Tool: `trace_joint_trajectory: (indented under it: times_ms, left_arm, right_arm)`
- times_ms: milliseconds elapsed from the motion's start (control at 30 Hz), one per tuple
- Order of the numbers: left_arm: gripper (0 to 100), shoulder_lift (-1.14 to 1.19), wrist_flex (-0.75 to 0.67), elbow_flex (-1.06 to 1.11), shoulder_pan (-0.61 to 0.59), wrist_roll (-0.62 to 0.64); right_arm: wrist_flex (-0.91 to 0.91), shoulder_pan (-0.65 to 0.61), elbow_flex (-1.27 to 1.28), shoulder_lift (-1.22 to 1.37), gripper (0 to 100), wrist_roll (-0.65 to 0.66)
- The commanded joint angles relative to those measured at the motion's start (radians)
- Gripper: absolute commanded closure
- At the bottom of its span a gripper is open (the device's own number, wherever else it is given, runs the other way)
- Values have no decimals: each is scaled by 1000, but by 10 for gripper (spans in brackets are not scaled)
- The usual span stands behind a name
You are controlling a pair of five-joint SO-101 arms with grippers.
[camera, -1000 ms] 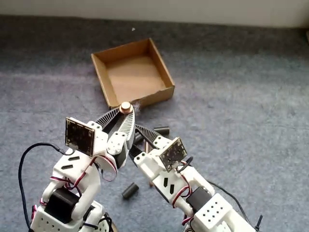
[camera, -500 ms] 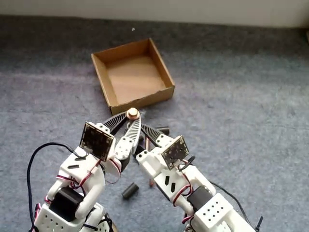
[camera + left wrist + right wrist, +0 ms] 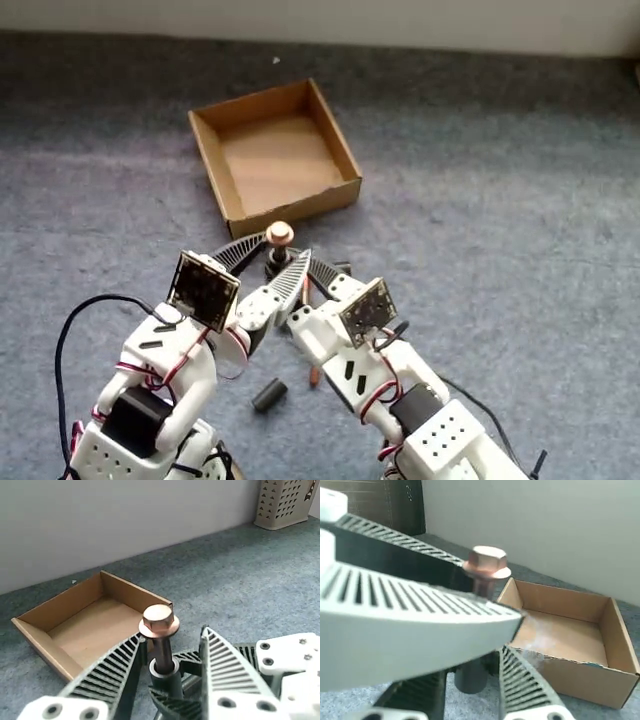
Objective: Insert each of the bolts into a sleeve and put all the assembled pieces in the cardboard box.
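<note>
Left claw point(image 3: 173, 635), fingers point(image 3: 220, 670) parted, flanks bolt point(image 3: 159, 617) in sleeve point(image 3: 165, 674).

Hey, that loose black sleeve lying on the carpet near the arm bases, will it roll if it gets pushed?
Probably a little: the loose sleeve is a short cylinder lying on its side, so a sideways push should roll it. The carpet pile would likely stop it quickly. It looks small and rigid, so probably light.
</note>
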Motion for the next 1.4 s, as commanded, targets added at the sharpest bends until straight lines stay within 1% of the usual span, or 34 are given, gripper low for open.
trace_joint_trajectory:
  times_ms: [0,133,267,433,600,700,800,833,900,967,1067,1167,1300,1367]
  left_arm:
    - [773,-8,84,-65,10,-8]
    - [748,-8,161,-114,10,-8]
    - [747,-8,169,-122,10,-8]
    - [748,-8,178,-179,4,-8]
    - [752,-8,281,-297,2,-8]
    - [799,-8,316,-338,2,-14]
    - [893,-8,321,-326,-12,-17]
    - [931,-8,319,-312,-35,-21]
    - [999,-8,318,-291,-94,-94]
    - [991,-8,330,-269,-173,-155]
    - [995,-8,358,-223,-306,-158]
    - [994,-8,353,-136,-410,-163]
    - [994,-8,348,22,-483,-164]
    - [994,-8,318,110,-503,-164]
  right_arm:
    - [-30,25,28,-24,993,8]
    - [-30,50,28,-24,993,0]
    - [-30,68,27,-24,993,-87]
    - [-28,71,28,-24,993,-91]
    - [-22,88,39,-22,993,-91]
    - [-22,110,59,-22,993,-91]
    - [-21,120,59,-22,993,-97]
    - [-21,124,59,-22,993,-97]
    - [-21,134,59,-19,993,-97]
    - [-13,157,59,-19,993,-94]
    - [67,199,51,-21,993,-97]
    - [137,219,48,-22,993,-97]
    - [143,220,48,-22,993,-97]
    - [145,220,48,-22,993,-97]
